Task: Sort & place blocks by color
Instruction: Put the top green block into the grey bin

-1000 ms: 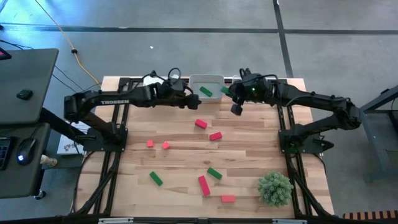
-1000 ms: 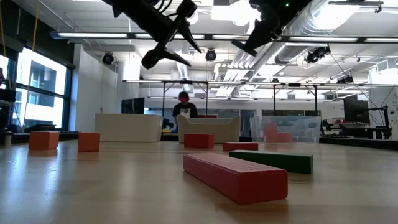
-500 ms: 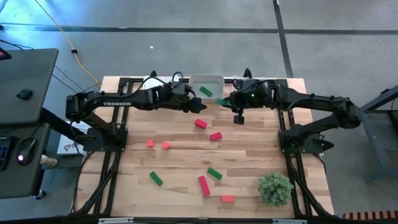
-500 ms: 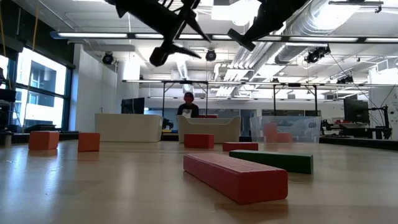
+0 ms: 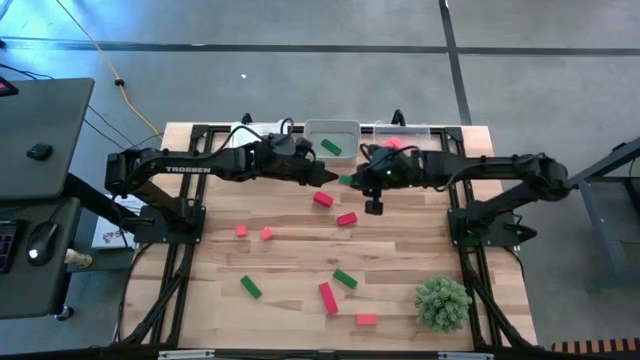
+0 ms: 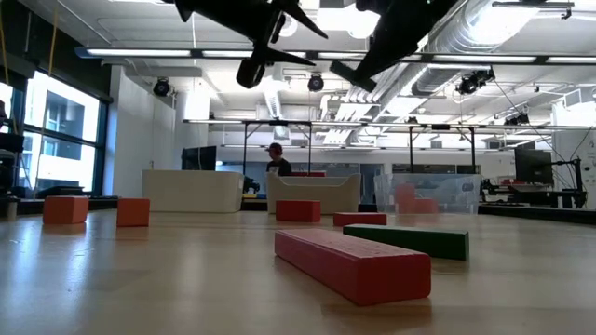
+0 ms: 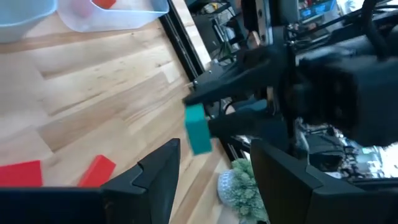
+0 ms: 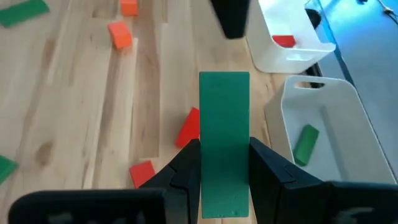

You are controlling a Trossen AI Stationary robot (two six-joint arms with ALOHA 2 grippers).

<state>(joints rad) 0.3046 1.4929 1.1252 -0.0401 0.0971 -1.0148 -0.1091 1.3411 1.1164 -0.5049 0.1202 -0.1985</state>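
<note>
Right wrist view showed the right end effector (image 8: 224, 165) clamped on a green block (image 8: 224, 140), the bar's long axis running straight out between the two fingers. Ahead of it sat a white bin (image 8: 323, 134) already holding one green block (image 8: 305, 144), with a second bin (image 8: 287, 37) beside it holding a red block (image 8: 284, 41).

From the high view, the right end effector (image 5: 372, 183) hung over the table (image 5: 290, 250) just in front of the bins at the far edge, and the green-block bin (image 5: 331, 139) lay a little beyond and to its left. By my judgement the coming move turned on that: the held bar had to travel leftward to the open left gripper, to be handed over, and the right arm was the one carrying it.

The left end effector (image 5: 322, 176) was close beside, also near that bin; in the left wrist view its fingers (image 7: 158, 168) stood apart around nothing.

Other red, orange and green blocks lay scattered across the table, including a long red bar (image 5: 327, 297) and a green one (image 5: 250, 287) toward the near edge, by a small plant (image 5: 441, 302).
</note>
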